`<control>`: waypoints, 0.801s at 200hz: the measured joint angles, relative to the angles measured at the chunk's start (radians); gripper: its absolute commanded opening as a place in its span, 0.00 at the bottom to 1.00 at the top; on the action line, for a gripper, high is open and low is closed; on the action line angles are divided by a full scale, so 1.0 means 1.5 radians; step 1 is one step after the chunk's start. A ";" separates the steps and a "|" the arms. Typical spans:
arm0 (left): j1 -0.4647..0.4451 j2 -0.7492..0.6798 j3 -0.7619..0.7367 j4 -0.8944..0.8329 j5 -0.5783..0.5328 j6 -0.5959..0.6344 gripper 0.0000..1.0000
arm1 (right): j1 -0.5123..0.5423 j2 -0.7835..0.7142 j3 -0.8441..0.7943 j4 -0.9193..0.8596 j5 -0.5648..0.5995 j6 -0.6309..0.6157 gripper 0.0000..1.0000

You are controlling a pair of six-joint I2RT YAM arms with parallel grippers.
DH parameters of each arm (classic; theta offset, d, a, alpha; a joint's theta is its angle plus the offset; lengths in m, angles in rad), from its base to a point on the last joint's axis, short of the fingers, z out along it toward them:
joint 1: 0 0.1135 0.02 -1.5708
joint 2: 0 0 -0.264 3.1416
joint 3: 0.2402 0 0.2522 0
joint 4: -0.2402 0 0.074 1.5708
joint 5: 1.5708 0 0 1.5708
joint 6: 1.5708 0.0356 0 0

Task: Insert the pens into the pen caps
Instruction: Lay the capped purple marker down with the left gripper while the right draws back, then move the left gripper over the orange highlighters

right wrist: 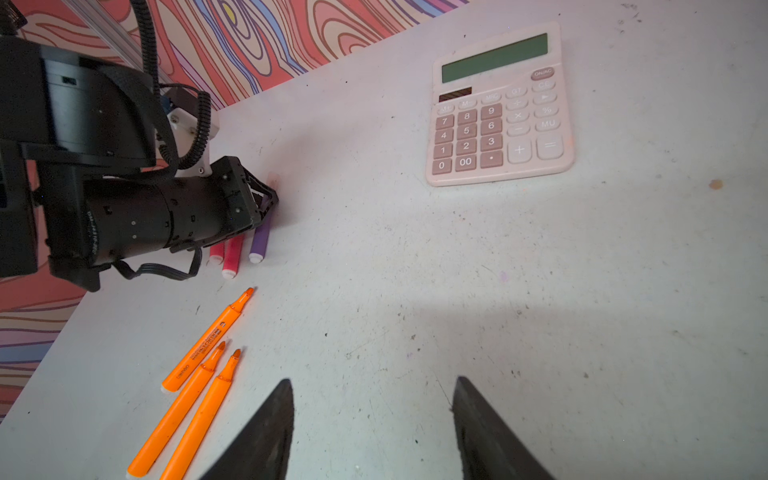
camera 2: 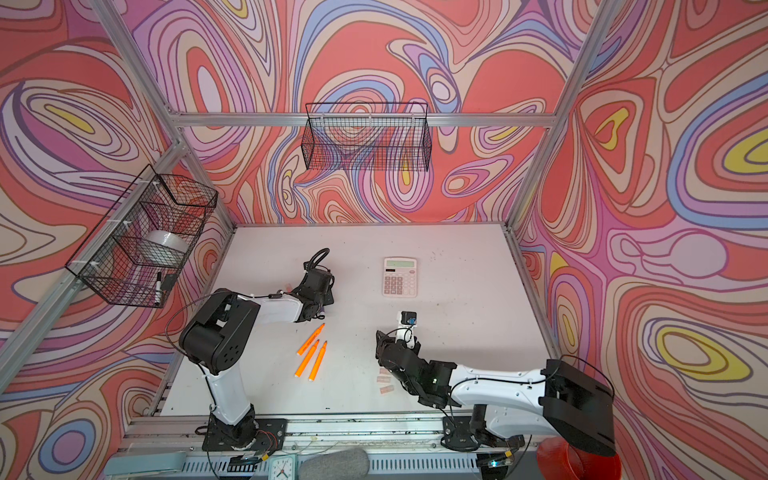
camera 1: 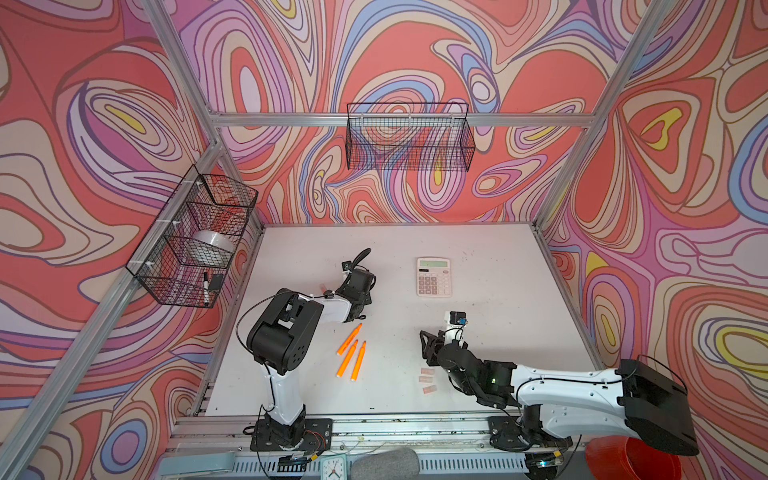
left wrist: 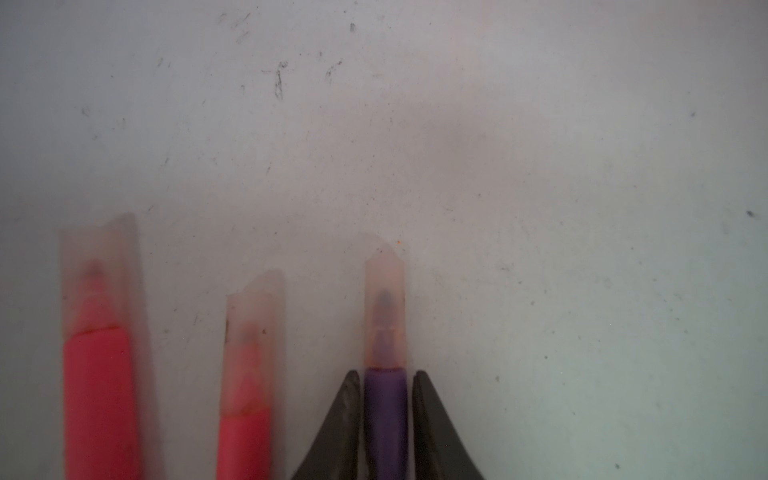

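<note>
Right wrist: orange pens [right wrist: 179, 409], "ON/AC" calculator [right wrist: 500, 108]

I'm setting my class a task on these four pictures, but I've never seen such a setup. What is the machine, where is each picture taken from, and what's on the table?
The machine is a left arm and a right arm at a white table. Two pictures look down from above; the other two come from a camera on each wrist. On the table lie a calculator, three uncapped orange pens and three loose caps. The left gripper straddles a capped purple pen, jaws just off it, beside two capped pink pens. The right gripper is open and empty.
</note>
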 measured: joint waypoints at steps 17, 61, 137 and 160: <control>0.000 0.000 0.000 0.000 0.000 0.001 0.30 | 0.000 0.000 0.000 0.000 0.000 0.000 0.63; 0.004 -0.028 0.000 -0.037 0.011 0.011 0.45 | 0.000 0.000 0.000 0.000 0.000 0.001 0.63; 0.004 -0.278 -0.044 -0.073 0.093 0.054 0.57 | -0.005 0.012 0.000 0.002 -0.002 0.002 0.64; 0.004 -0.357 -0.092 -0.100 0.130 0.062 0.54 | -0.008 0.023 0.002 0.008 -0.006 0.001 0.64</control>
